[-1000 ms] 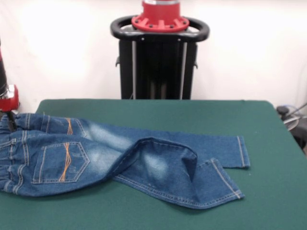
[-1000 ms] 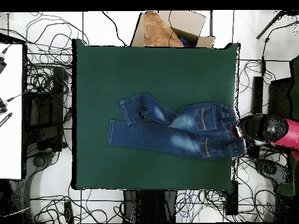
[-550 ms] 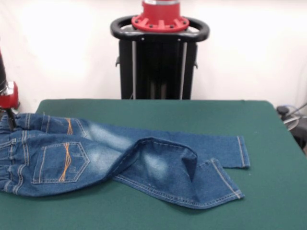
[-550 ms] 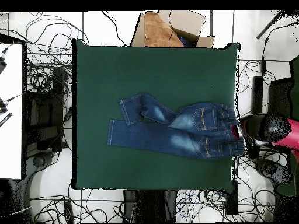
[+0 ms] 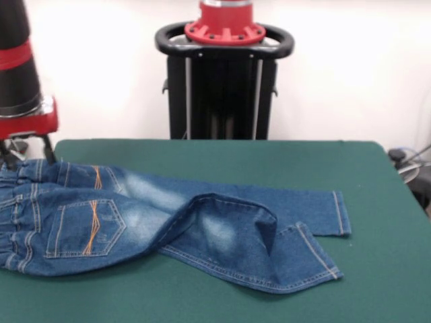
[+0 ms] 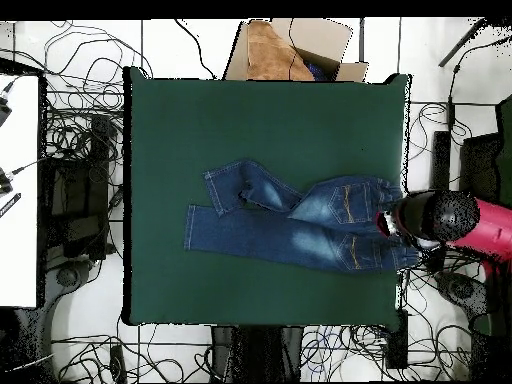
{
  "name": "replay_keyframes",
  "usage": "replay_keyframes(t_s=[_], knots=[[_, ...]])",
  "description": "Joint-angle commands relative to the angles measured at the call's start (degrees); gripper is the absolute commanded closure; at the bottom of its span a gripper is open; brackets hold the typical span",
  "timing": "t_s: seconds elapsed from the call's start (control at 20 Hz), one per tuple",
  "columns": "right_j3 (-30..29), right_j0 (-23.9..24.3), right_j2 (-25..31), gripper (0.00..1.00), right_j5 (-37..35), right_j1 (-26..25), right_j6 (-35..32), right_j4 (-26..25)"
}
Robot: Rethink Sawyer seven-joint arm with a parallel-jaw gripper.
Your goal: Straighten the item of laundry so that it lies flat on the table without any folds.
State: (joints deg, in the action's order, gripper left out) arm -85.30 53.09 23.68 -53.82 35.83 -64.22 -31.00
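crowding jeans (image 5: 168, 225) waistband, tool (image 5: 27, 153)

Blue denim jeans (image 5: 168, 225) with pale faded patches on seat and legs, orange stitching crossing the back pockets (image 5: 86, 229), lighter thread along seams and hems. Dark green table (image 5: 269, 161), plain and unpatterned. Red and black arm (image 5: 20, 74), red band above black, red collar at the bottom. Brown cardboard box (image 6: 290, 50) beyond the table edge. White floor with black cables (image 6: 80, 130).
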Motion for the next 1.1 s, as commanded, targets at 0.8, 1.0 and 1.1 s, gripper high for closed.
replay_keyframes(t_s=[0.8,1.0,1.1], knots=[[-15.5,-20.3,-13.8,0.00,22.3,1.3,-37.9,15.5],[-17.0,-23.4,-15.1,0.00,24.2,2.0,-40.9,17.7],[-17.8,-24.7,-15.5,0.00,25.4,2.3,-42.6,18.6]])
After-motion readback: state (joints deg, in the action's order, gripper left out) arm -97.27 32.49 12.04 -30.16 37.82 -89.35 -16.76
